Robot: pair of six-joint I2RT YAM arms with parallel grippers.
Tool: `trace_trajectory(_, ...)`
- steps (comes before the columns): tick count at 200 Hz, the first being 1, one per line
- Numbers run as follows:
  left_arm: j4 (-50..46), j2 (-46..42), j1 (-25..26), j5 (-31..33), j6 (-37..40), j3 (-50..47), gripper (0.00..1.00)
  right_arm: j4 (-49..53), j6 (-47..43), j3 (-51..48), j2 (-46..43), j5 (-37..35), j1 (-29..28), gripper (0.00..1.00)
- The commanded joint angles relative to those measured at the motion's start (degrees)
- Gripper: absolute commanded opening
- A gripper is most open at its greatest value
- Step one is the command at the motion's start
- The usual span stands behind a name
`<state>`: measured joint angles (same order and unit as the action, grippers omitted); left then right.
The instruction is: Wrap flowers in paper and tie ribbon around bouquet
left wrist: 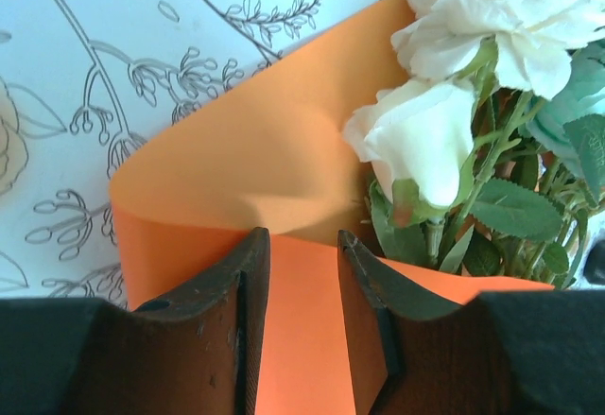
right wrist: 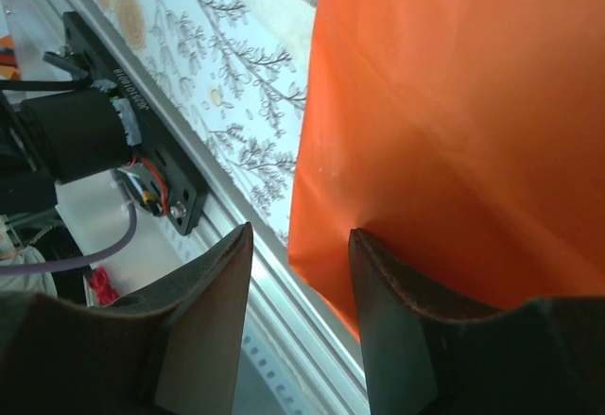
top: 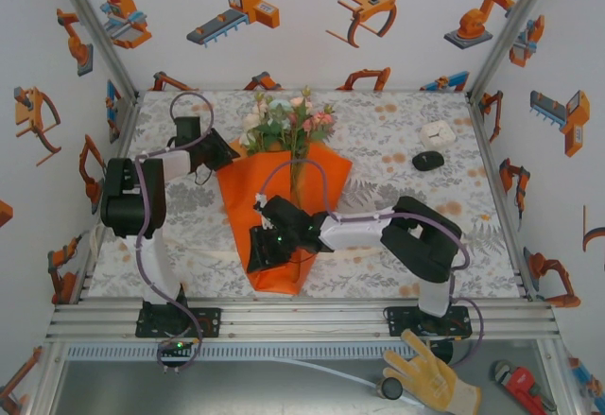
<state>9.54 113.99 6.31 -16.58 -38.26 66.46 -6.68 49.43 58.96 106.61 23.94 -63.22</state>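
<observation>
At the far-left edge of the paper (top: 241, 193), the left gripper (left wrist: 302, 238) has its jaws apart over a curled-up fold, nothing pinched. The right gripper (right wrist: 301, 235), also apart, sits by the near corner. The flowers (top: 288, 120) lie mid-table on the sheet; wrap looks half-done, tying not started, I'd say.

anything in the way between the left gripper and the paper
Nothing visible. In the left wrist view the left gripper has its jaws open right at the curled edge of the paper, with orange showing in the gap between them. The flowers lie off to the right, not in between.
</observation>
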Motion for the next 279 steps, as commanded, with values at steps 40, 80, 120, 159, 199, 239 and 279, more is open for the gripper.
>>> trace_trajectory(40,-3.31,-14.11,-2.8,-3.17,1.98,-0.01,0.56,6.02,-4.11,2.46,-2.11,1.72,-1.72,0.46)
trace_trajectory(80,-8.49,-36.75,1.84,-1.58,0.05,-12.7,0.55,9.86,-6.45,6.99,-10.13,-5.2,-1.17,0.48)
trace_trajectory(120,-20.13,-61.5,18.15,6.43,-1.92,-31.38,0.5,31.02,2.54,-3.91,-37.88,-42.3,1.88,0.66)
trace_trajectory(159,-30.0,-70.45,33.87,16.29,-5.03,-38.15,0.49,47.7,9.61,-18.54,-56.65,-39.43,22.63,0.76)
trace_trajectory(199,-23.81,-63.95,41.49,13.49,-8.86,-40.41,0.47,30.29,11.55,-32.09,-56.44,-18.08,34.92,0.78)
trace_trajectory(239,-19.27,-58.43,45.9,15.57,-11.42,-43.37,0.47,18.21,16.05,-36.0,-48.84,-12.74,34.84,0.62)
trace_trajectory(279,-16.31,-54.73,46.51,16.24,-13.31,-46.89,0.46,19.82,17.14,-35.78,-50.72,-12.23,34.83,0.43)
